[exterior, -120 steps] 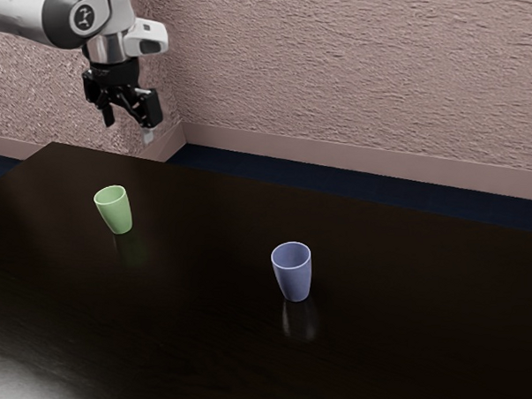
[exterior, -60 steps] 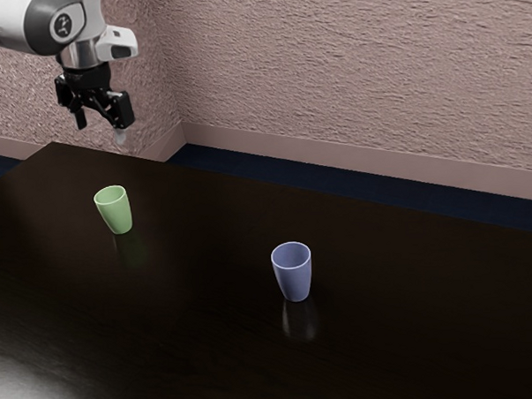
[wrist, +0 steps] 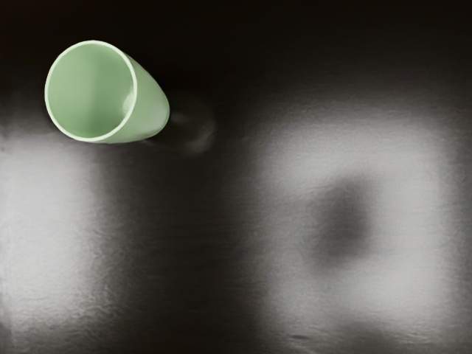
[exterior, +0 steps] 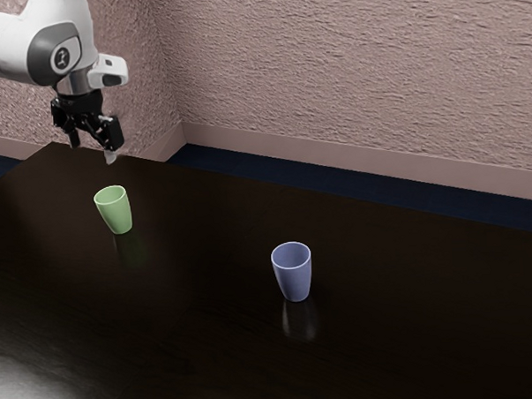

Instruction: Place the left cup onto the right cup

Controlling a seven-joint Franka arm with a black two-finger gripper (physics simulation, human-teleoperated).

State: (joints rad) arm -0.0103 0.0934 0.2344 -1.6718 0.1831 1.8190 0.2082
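A light green cup point(exterior: 114, 210) stands upright on the dark table point(exterior: 386, 318) toward the exterior view's left. To its right, nearer the front, a blue-violet cup point(exterior: 292, 271) also stands upright. My gripper point(exterior: 91, 145) hangs in the air above the green cup, slightly behind it, open with nothing between its fingers. From the wrist view I look down into the green cup point(wrist: 103, 92), which sits off to one side of my hand over the glossy table top point(wrist: 243, 243).
A textured pink wall with a baseboard point(exterior: 353, 160) runs behind the table. The table's far edge point(exterior: 247, 178) lies close behind the green cup. Glare patches mark the glossy table top.
My arm has swung toward the exterior view's left and come down a little, ending above the green cup. Both cups stay where they were.
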